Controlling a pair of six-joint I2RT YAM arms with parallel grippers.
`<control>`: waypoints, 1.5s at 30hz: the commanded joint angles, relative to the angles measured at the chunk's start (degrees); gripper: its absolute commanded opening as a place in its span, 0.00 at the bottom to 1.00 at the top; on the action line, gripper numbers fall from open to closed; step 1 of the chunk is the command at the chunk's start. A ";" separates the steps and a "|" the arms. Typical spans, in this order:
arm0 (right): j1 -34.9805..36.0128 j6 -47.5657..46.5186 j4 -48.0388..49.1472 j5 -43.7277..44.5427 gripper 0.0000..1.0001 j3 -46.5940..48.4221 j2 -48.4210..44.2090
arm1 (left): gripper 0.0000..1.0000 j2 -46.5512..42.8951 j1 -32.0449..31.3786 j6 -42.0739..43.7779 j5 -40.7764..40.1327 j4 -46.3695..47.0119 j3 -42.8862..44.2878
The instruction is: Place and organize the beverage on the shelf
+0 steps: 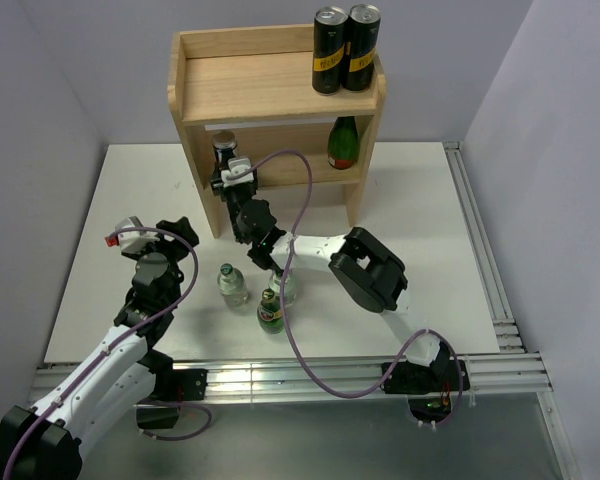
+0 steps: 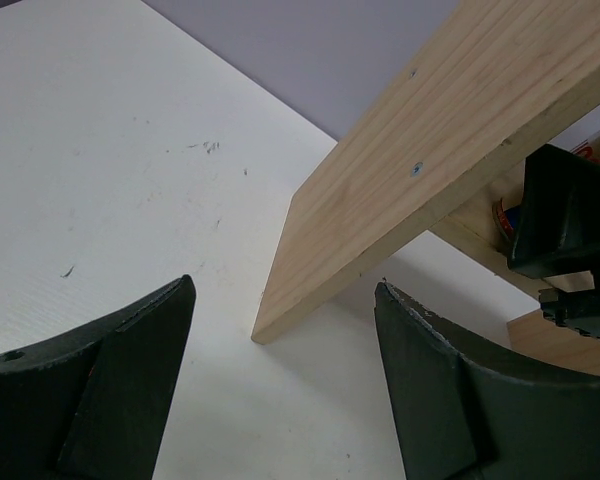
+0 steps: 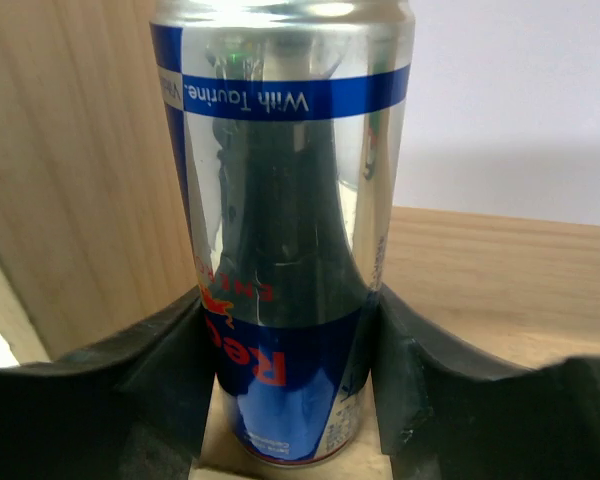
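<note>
Top view, room: pale grey walls (image 1: 40, 90) close in a white table (image 1: 420, 230); metal rails (image 1: 280, 378) run along its near edge.
Top view, shelf: the wooden shelf (image 1: 250, 90) stands at the far middle of the table. Two black cans (image 1: 330, 50) with yellow bands stand touching at the right end of its top board. One shelved green bottle (image 1: 342, 143) stands upright at the right of the lower board.
Top view, table drinks: two clear bottles (image 1: 232, 285) with green caps and a loose green bottle (image 1: 270, 312) stand upright near the front, close together; the right arm crosses over one clear bottle.
Top view, arms: the right gripper (image 1: 230, 172) reaches into the left end of the lower board. The left gripper (image 1: 175, 232) hangs over bare table, left of the shelf.
Left wrist view: the left gripper's fingers (image 2: 130, 370) stand apart with nothing between them. Below is scuffed white table, ahead the shelf's side panel, beyond it grey wall.
Right wrist view: the right gripper is clamped on a blue-silver can (image 3: 285, 200), a finger pressed to each side. The can stands upside down on the lower board (image 3: 500, 270), just beside the left side panel (image 3: 70, 180), with pale wall behind.
</note>
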 commanded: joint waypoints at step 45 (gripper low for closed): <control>1.14 3.87 -13.33 -5.89 1.00 4.50 -4.11 | 0.79 -1.40 -0.33 1.50 -2.03 0.65 0.31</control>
